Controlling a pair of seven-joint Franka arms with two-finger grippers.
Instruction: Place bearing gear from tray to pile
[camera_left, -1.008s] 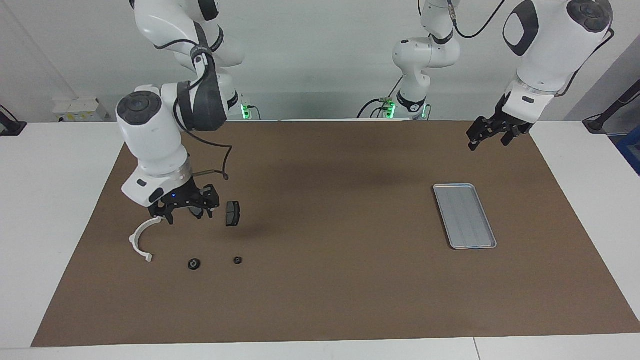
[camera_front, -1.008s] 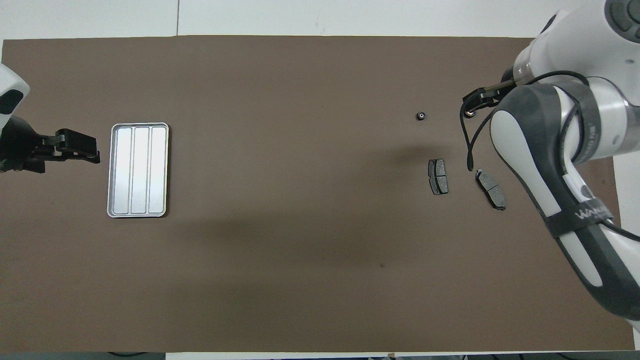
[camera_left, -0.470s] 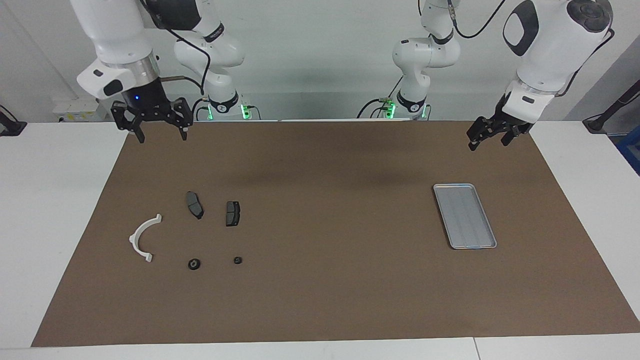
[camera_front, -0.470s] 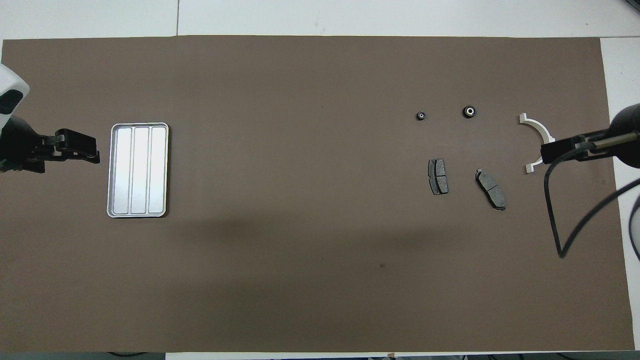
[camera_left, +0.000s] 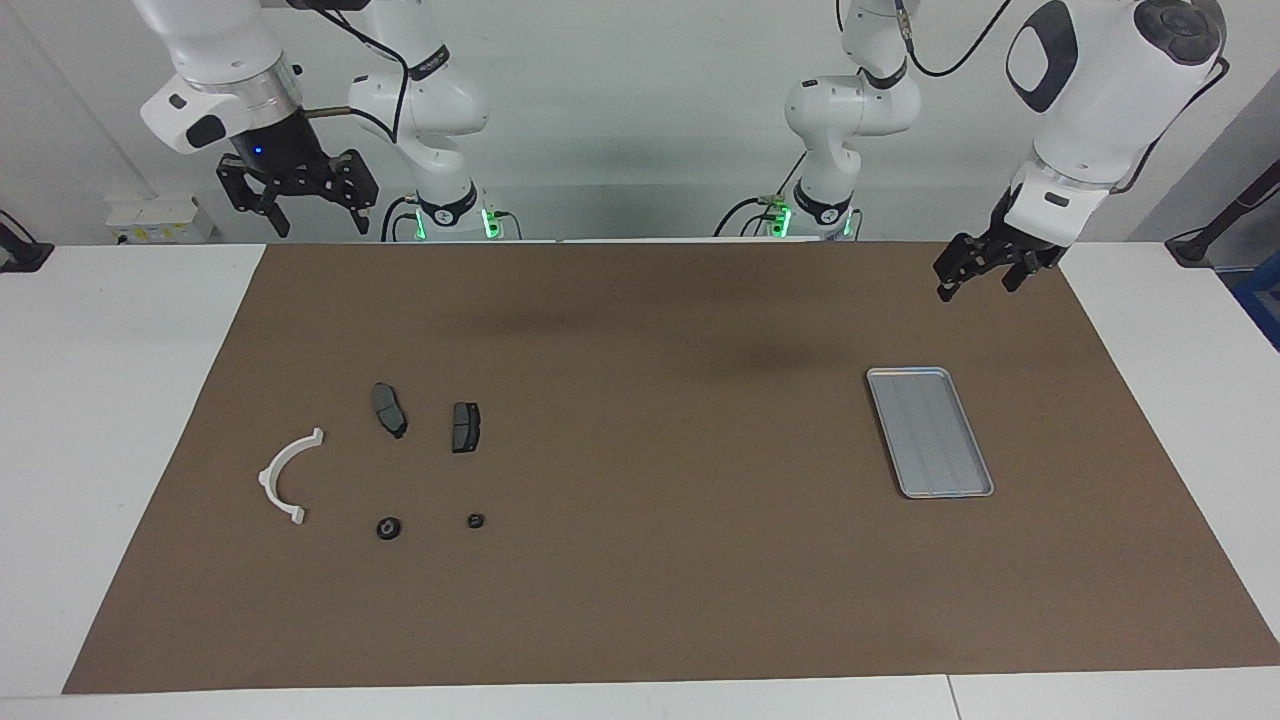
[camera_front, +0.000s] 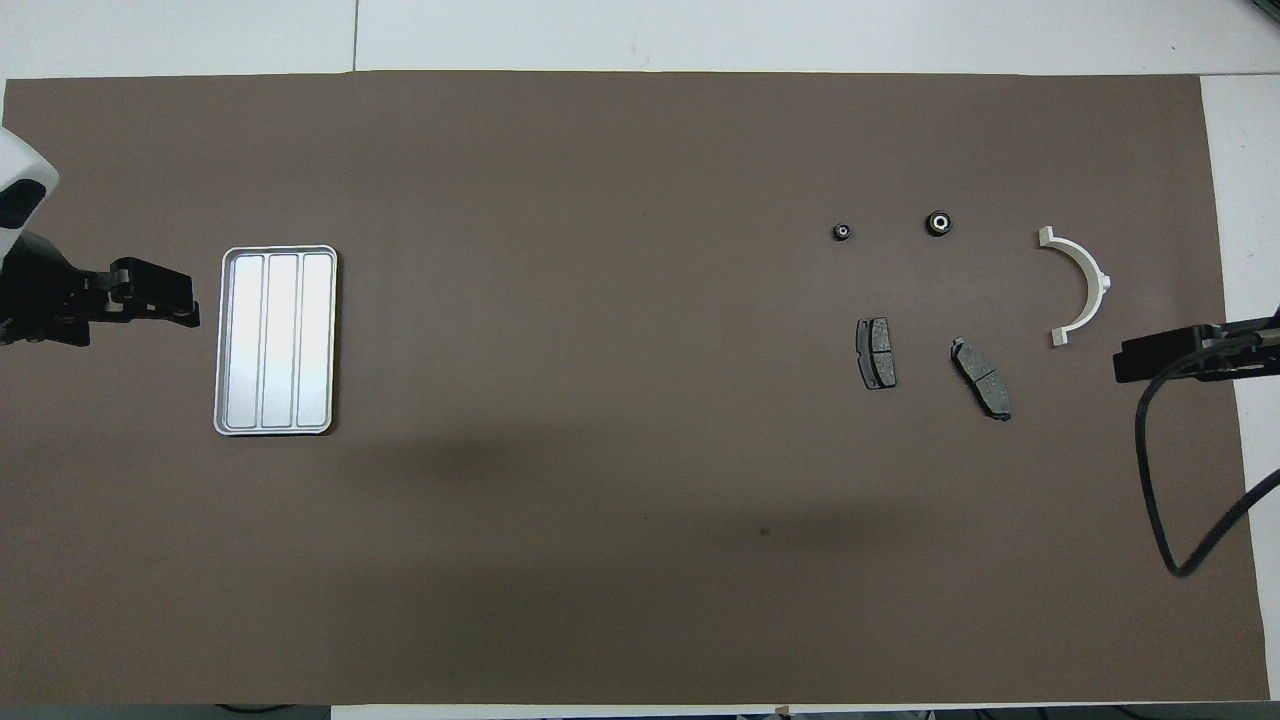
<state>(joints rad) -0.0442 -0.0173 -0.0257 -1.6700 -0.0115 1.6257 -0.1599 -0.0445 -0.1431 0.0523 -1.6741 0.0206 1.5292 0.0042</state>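
Facing view: right gripper (camera_left: 312, 212) hangs open and empty, raised at the robots' edge of the mat (camera_left: 660, 600). Left gripper (camera_left: 985, 272), open and empty, hangs near the tray (camera_left: 930, 431). Overhead view: both gears (camera_front: 938, 222) lie in the pile, beside the bracket (camera_front: 1080, 283) and pads (camera_front: 876, 352).

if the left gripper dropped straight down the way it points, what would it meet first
Probably the tray: the left gripper hangs open, pointing down, above it. Depth is uncertain.
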